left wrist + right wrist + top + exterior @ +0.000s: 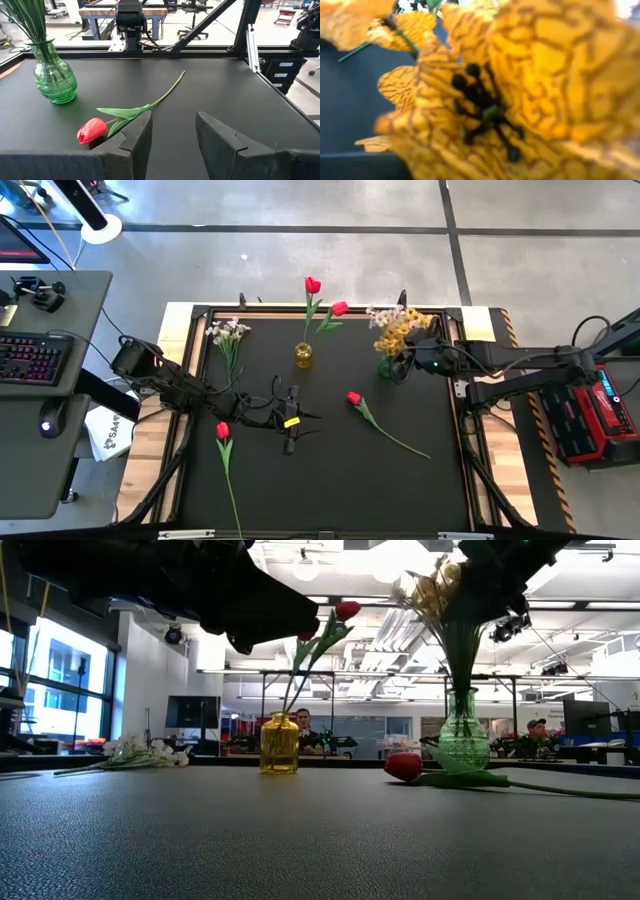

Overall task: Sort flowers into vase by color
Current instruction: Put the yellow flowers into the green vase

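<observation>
A yellow vase (303, 356) holds two red tulips (313, 285). A green vase (385, 368) holds yellow blossom sprays (400, 332) and pale ones. My right gripper (408, 358) stands right at these sprays, and a yellow blossom (520, 75) fills its wrist view and hides its fingers. My left gripper (172, 122) hovers open over the mat's middle and points at a red tulip (92, 130) lying flat on the mat just ahead. Another red tulip (222, 430) lies near the left front. White flowers (228, 332) lie at the far left.
The black mat (330, 490) sits inside a raised frame. Beyond the table's left edge stands a desk with a keyboard (30, 358). People sit in the room behind the table (305, 725).
</observation>
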`<action>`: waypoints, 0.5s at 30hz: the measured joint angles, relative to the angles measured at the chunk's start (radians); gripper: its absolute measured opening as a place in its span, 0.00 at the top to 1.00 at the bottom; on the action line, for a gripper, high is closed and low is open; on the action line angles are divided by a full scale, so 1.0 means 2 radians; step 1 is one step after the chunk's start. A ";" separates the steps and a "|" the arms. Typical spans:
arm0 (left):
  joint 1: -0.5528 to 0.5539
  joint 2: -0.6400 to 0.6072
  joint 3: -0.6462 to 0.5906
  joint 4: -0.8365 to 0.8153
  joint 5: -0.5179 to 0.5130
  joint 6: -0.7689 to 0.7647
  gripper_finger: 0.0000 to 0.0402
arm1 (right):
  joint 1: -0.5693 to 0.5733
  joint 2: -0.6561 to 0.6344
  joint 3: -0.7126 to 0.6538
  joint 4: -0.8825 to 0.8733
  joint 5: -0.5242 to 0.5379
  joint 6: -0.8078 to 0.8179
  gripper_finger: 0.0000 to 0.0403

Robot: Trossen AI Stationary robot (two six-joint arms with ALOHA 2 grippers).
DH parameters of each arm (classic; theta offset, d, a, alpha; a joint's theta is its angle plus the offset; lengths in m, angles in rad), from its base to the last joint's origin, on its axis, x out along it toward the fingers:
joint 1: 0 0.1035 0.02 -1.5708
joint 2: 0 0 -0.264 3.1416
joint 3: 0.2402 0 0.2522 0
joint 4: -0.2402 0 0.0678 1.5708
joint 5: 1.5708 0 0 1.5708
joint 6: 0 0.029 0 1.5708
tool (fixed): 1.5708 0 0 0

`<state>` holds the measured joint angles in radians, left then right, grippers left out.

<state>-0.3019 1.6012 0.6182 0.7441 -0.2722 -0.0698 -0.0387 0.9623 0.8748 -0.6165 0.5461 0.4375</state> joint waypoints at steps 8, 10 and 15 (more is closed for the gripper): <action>0.000 0.000 0.000 0.000 0.000 0.000 0.65 | 0.000 0.000 0.025 -0.037 -0.001 0.007 0.46; 0.000 0.000 0.000 0.000 0.000 0.000 0.65 | 0.000 0.000 0.036 -0.058 -0.003 0.018 0.47; 0.000 0.000 0.000 0.000 0.000 0.000 0.65 | 0.000 0.000 0.058 -0.103 -0.030 0.039 0.48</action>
<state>-0.3018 1.6012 0.6182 0.7441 -0.2722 -0.0692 -0.0387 0.9619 0.9913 -0.8223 0.4869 0.5159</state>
